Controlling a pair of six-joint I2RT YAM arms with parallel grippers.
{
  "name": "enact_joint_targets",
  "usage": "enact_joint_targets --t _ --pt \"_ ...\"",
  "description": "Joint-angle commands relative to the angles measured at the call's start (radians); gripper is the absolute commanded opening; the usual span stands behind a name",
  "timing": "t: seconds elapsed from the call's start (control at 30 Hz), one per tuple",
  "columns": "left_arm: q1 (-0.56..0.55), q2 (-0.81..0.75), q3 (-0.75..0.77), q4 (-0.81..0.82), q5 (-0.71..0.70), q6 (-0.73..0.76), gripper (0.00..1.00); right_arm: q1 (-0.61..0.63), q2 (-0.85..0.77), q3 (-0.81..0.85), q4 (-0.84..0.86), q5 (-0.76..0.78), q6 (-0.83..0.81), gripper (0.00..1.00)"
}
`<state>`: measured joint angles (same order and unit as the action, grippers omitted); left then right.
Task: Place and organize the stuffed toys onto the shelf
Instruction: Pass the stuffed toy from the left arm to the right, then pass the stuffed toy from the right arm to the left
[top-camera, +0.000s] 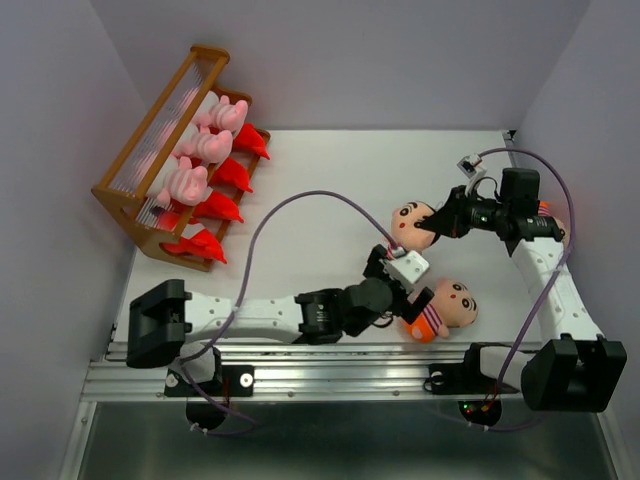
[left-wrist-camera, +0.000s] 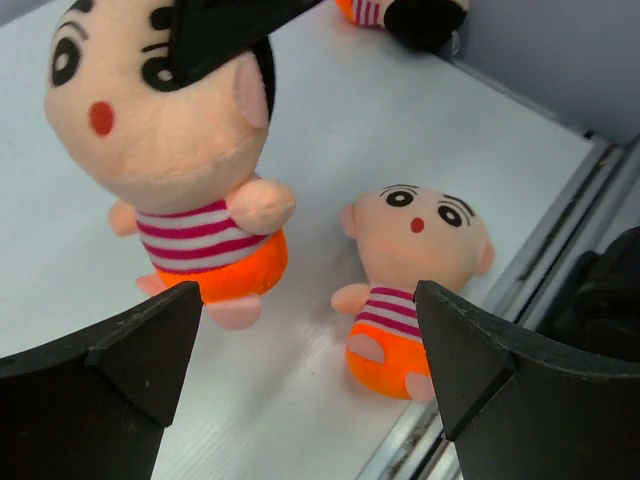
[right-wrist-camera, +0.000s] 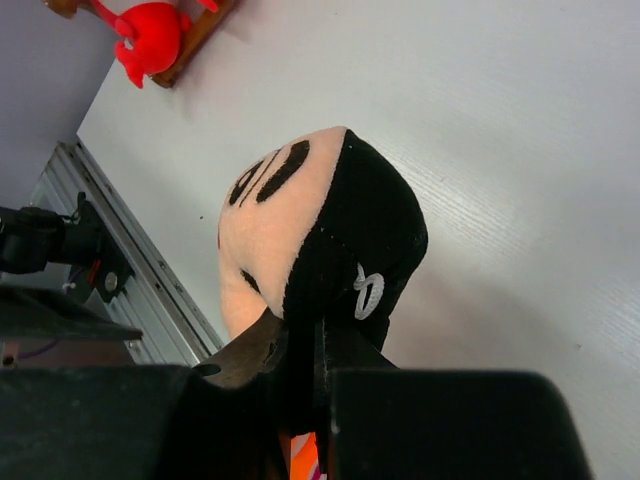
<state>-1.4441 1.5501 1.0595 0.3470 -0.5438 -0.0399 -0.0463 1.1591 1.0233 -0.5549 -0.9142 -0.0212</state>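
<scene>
The shelf (top-camera: 128, 198) stands at the far left, with three pink pigs (top-camera: 208, 146) on it and red monsters (top-camera: 228, 176) along its lower step. My right gripper (top-camera: 432, 228) is shut on the black hair of a boy doll (right-wrist-camera: 300, 225), which hangs above the table (left-wrist-camera: 190, 150). Just in front of that doll my left gripper (left-wrist-camera: 305, 350) is open, nothing between its fingers (left-wrist-camera: 480, 370). A second boy doll (top-camera: 445, 305) lies on its back on the table near the front edge, beside the left gripper (top-camera: 400, 282).
The orange, striped body of another doll (left-wrist-camera: 362, 10) shows at the far right by the right arm. A metal rail (top-camera: 330, 375) runs along the table's front edge. Grey walls close in the sides and back. A red monster (right-wrist-camera: 150, 35) shows far off.
</scene>
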Motion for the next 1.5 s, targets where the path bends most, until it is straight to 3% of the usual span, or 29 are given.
enact_joint_targets --t 0.0,0.13,0.33,0.53,1.03,1.33,1.47 --pt "0.144 -0.215 -0.150 0.111 0.342 -0.283 0.99 -0.065 0.039 0.066 0.067 -0.178 -0.111 0.01" --pt "0.244 -0.324 -0.268 0.144 0.456 -0.394 0.99 -0.104 0.085 0.064 0.066 -0.392 -0.157 0.01" --pt "0.327 -0.323 -0.360 0.233 0.651 -0.480 0.99 -0.104 0.094 0.044 0.064 -0.531 -0.210 0.03" --pt "0.358 -0.252 -0.386 0.331 0.723 -0.489 0.98 -0.104 0.086 0.035 0.064 -0.569 -0.210 0.05" --pt "0.427 -0.186 -0.349 0.368 0.671 -0.497 0.97 -0.104 0.027 -0.028 0.062 -0.643 -0.212 0.05" --pt "0.447 -0.142 -0.323 0.426 0.792 -0.508 0.87 -0.104 0.024 -0.049 0.066 -0.661 -0.214 0.05" --pt "0.447 -0.104 -0.297 0.443 0.846 -0.511 0.77 -0.104 0.025 -0.054 0.067 -0.669 -0.214 0.05"
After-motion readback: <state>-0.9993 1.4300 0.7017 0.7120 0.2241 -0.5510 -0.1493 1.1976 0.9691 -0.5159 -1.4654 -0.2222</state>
